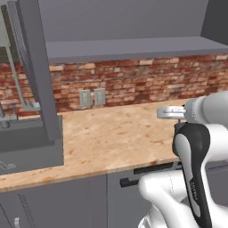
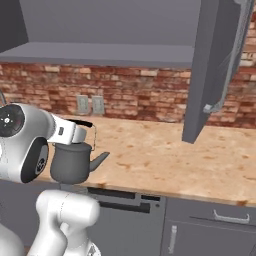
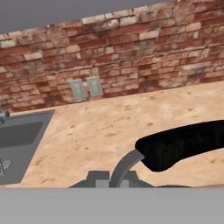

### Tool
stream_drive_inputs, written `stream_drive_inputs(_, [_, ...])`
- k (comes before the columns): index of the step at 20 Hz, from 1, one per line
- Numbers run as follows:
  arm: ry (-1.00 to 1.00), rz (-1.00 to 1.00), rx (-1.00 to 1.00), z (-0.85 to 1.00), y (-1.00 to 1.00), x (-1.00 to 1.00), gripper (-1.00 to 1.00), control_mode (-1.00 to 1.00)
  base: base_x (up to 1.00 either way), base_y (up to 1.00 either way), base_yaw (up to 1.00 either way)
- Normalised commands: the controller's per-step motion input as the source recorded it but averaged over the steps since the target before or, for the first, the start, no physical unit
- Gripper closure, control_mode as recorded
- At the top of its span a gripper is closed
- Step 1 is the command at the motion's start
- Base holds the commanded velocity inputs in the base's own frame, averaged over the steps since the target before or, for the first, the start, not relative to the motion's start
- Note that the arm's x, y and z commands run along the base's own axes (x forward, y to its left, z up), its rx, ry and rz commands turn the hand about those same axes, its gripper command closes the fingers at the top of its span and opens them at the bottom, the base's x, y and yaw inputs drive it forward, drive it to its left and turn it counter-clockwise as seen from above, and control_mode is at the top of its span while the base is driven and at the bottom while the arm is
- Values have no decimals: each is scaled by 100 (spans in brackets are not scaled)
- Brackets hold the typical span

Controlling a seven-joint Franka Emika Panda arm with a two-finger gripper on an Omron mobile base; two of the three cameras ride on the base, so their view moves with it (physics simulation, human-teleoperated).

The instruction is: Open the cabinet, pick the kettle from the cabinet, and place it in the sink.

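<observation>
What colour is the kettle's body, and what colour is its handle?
The kettle has a grey body and a black arched handle, clearest in the right base view.

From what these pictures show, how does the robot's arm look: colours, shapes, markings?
The arm has glossy white rounded shells with black bands at the joints. One joint cap carries a dark round disc. The gripper is a light grey flat body.

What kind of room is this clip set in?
A rendered kitchen: a wood-look counter against a red brick backsplash, grey wall cabinets overhead, a recessed sink, and a grey kettle.
</observation>
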Motion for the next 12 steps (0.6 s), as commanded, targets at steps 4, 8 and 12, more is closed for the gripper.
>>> stream_drive_inputs(4, [0, 0, 0, 0, 0, 0, 100, 100, -61, 0, -12])
stream_drive_inputs(8, [0, 0, 0, 0, 0, 0, 100, 100, -54, 16, -4])
stream_drive_inputs(12, [0, 0, 0, 0, 0, 0, 100, 100, -58, 38, 0])
